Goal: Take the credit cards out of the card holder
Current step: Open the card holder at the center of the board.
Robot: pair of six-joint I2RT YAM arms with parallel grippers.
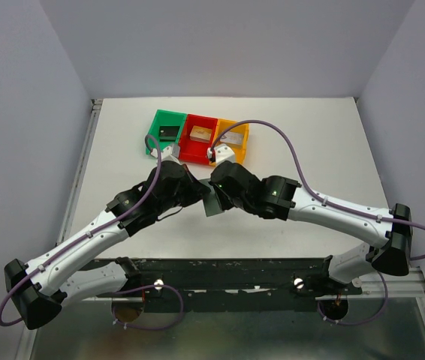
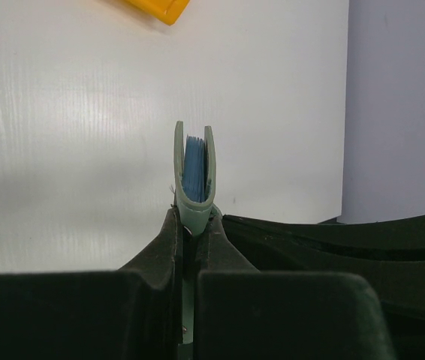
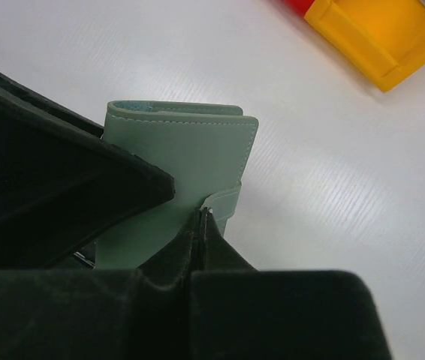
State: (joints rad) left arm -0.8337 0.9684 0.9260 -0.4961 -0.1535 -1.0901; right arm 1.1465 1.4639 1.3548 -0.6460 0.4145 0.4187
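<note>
The left tool (image 2: pixel 194 225) is clamping the holder (image 2: pixel 195 169) by its fold, open edge pointing away; the right tool (image 3: pixel 202 217) is pinching shut on the tab (image 3: pixel 224 201) at its tips.

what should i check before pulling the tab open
1. left gripper shut on holder: ok
2. right gripper pinching tab: ok
3. holder open: not ok, folded shut
4. cards in sight: cannot tell, only blue pockets show
5. bins apart from holder: ok
</note>
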